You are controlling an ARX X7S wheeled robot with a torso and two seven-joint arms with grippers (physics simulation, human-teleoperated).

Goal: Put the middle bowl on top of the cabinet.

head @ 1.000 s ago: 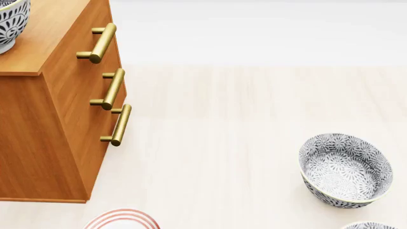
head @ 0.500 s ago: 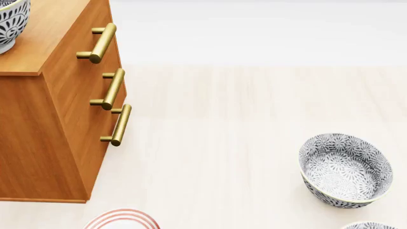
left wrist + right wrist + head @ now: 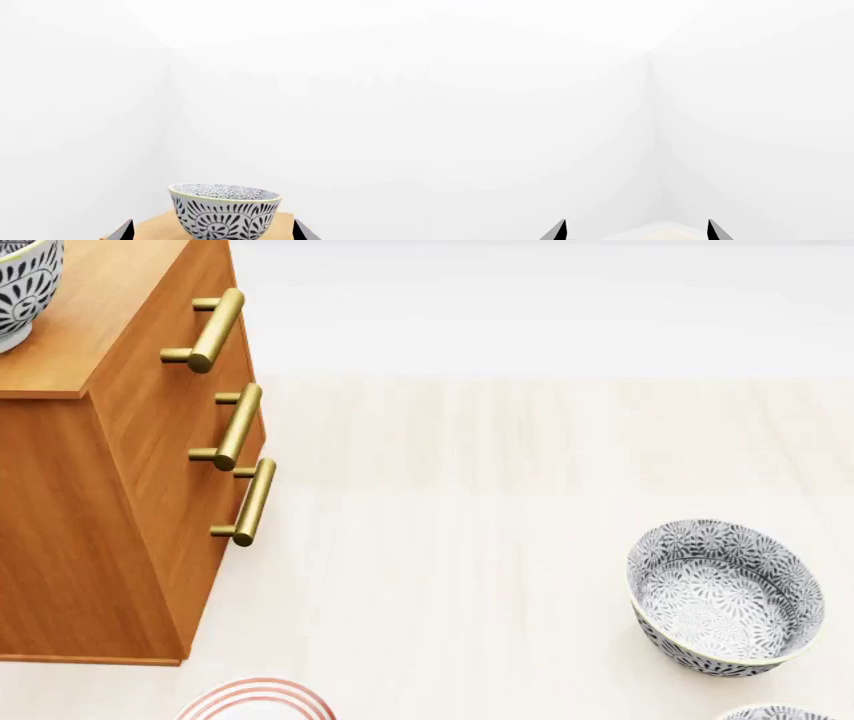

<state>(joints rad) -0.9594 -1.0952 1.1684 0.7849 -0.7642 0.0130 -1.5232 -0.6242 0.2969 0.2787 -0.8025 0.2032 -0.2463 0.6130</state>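
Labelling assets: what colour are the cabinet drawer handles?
Brass-gold bar handles, clearest in the head view.

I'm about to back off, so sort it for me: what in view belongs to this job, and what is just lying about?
Job:
- middle bowl, upright on the cabinet top
- cabinet
- left gripper, jaws apart, empty

Lying about:
- bowl on the floor
- second bowl at the frame edge
- red-ringed plate

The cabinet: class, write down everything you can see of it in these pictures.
The cabinet is tall, made of orange-brown wood with visible grain. Its front carries three brass bar handles, one above another, each on two short posts. It stands upright on the pale floor at the head view's left. A patterned bowl sits upright on its flat top, between the left gripper's open fingertips without touching them.
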